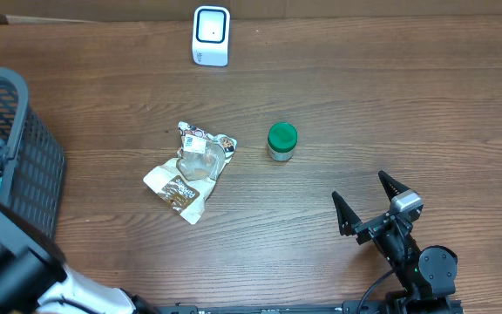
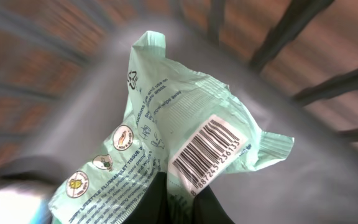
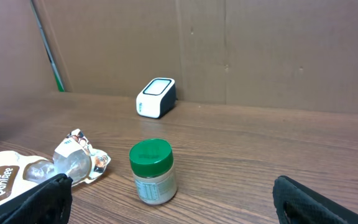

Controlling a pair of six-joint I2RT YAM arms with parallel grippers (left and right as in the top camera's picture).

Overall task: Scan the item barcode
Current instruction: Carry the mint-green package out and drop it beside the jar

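The left gripper [image 2: 178,199] is inside the mesh basket [image 1: 33,166] at the left edge of the counter [image 1: 390,87], jaws clamped on a pale green tissue packet [image 2: 166,124] whose barcode [image 2: 207,151] faces the wrist camera. The right gripper [image 1: 377,199] sits near the front right corner, jaws wide apart, holding nothing. A white scanner [image 1: 211,36] stands at the back edge; a green-lidded jar [image 1: 281,141] and a snack bag [image 1: 190,170] lie mid-counter

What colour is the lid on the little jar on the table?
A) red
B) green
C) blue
B: the lid on the jar is plainly green, seen both from above and from the right wrist camera.
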